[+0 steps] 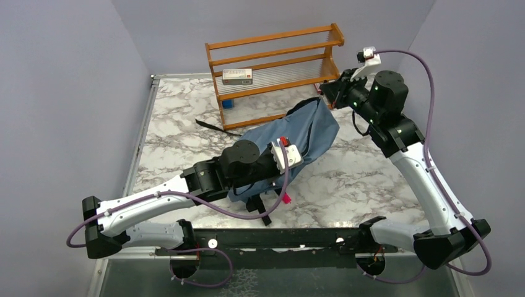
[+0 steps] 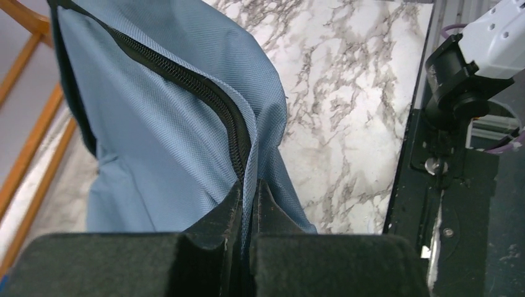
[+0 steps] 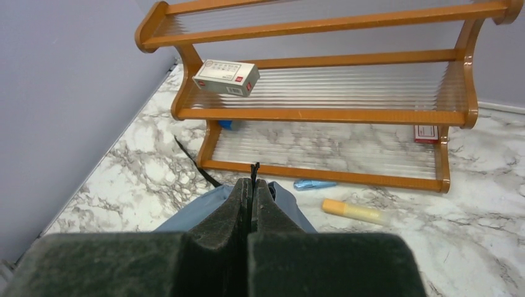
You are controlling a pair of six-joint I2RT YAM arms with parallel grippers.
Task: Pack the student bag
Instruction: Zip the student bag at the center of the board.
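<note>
- The soft dusty-blue fabric backpack (image 1: 309,130) is held up above the middle of the white-and-grey marbled tabletop (image 1: 179,133). It hangs just in front of the orange wooden three-shelf rack (image 1: 278,46), stretched between the two arms.
- The left gripper (image 2: 249,192) has its jaws pressed together on a fold of the blue cloth, right beside the black zipper (image 2: 186,77).
- The right gripper (image 3: 252,184) is clamped too, with a thin black tab (image 3: 254,168) poking up between its fingers. It's probably a zip pull or loop of the bag, though I can't be sure.
- Both pinches are on thin, slippery material. If the arms pull apart too hard, I'd expect the cloth or the tab to slide free and the bag's mouth to flop shut.
- The right arm is working close to the rack. A wide swing could knock the rack, or the white cardboard box (image 3: 226,77) off its shelf.
- With both grippers occupied, neither is free to fetch anything. Letting go of one side to fetch an item may let the opening collapse.
- Only the right wrist view shows the loose items by the rack's foot: a yellow-orange stick (image 3: 353,211) and a small blue object (image 3: 312,184). From overhead, the arm and bag hide them.
- Only the left wrist view shows the grip on the fabric, because the arm's own wrist covers it from overhead. The overhead view alone shows how the whole bag hangs.
</note>
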